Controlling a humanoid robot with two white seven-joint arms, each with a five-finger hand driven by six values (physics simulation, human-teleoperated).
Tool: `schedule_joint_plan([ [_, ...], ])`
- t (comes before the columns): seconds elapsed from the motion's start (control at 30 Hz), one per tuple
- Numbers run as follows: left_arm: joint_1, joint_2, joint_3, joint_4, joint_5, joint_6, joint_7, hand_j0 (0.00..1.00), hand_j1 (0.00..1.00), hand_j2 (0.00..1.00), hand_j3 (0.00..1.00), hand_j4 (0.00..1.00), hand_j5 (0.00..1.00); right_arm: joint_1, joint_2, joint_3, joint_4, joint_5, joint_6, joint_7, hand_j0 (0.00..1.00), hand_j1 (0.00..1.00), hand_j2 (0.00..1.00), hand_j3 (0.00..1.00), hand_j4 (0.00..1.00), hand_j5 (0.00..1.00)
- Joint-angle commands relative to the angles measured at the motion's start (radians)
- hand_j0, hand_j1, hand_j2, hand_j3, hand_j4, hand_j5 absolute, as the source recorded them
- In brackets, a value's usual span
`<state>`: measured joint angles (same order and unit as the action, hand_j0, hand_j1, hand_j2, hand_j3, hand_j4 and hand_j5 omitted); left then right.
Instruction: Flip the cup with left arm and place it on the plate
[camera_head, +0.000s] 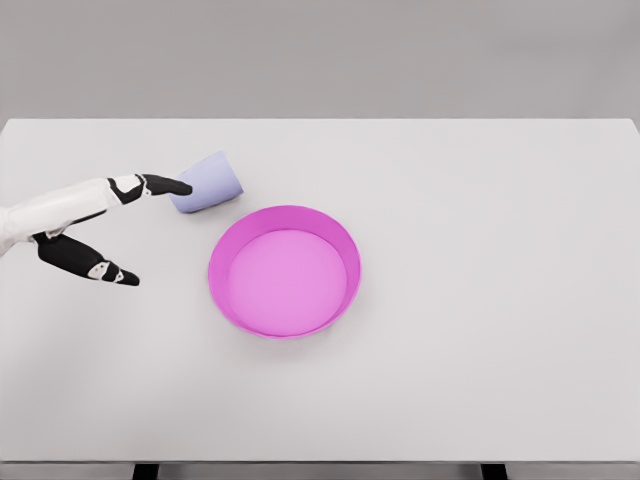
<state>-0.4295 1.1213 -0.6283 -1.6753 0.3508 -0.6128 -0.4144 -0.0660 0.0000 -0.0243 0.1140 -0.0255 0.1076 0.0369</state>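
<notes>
Reaching across the white counter (480, 300), the left hand (100, 225) has its fingers spread and grips nothing.
One dark fingertip (175, 185) touches the pale blue cup (210, 182), which lies tilted just beside the pink plate (232, 240), up and to its left.

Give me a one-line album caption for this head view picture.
Left hand reaches with open fingers toward a tipped lavender cup beside a magenta plate on a white table.

A pale lavender cup (208, 182), a magenta plate (285, 270), a plain white table (500, 300).
</notes>
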Motion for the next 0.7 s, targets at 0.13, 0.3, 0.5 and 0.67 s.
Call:
schedule_joint_plan([
  [0.13,-0.044,0.002,-0.002,-0.001,-0.035,0.002,0.0,1.0,1.0,1.0,1.0,1.0,1.0,0.003,0.0,-0.003,0.009,0.001,0.0,0.001,1.0,1.0,1.0,1.0,1.0,1.0],
  [0.3,-0.089,-0.005,-0.007,0.0,-0.066,0.002,0.0,1.0,1.0,1.0,1.0,1.0,1.0,0.003,0.0,-0.003,0.009,-0.001,0.001,0.0,1.0,1.0,1.0,1.0,1.0,1.0],
  [0.5,-0.086,-0.005,0.01,-0.046,-0.061,0.322,0.137,1.0,1.0,1.0,1.0,1.0,1.0,0.003,0.0,-0.005,0.009,0.001,0.001,0.0,1.0,1.0,1.0,1.0,1.0,1.0],
  [0.67,-0.072,-0.024,-0.001,-0.089,-0.072,0.605,0.074,1.0,1.0,1.0,1.0,1.0,1.0,0.003,0.0,-0.005,0.009,-0.001,0.001,0.0,1.0,1.0,1.0,1.0,1.0,1.0],
])
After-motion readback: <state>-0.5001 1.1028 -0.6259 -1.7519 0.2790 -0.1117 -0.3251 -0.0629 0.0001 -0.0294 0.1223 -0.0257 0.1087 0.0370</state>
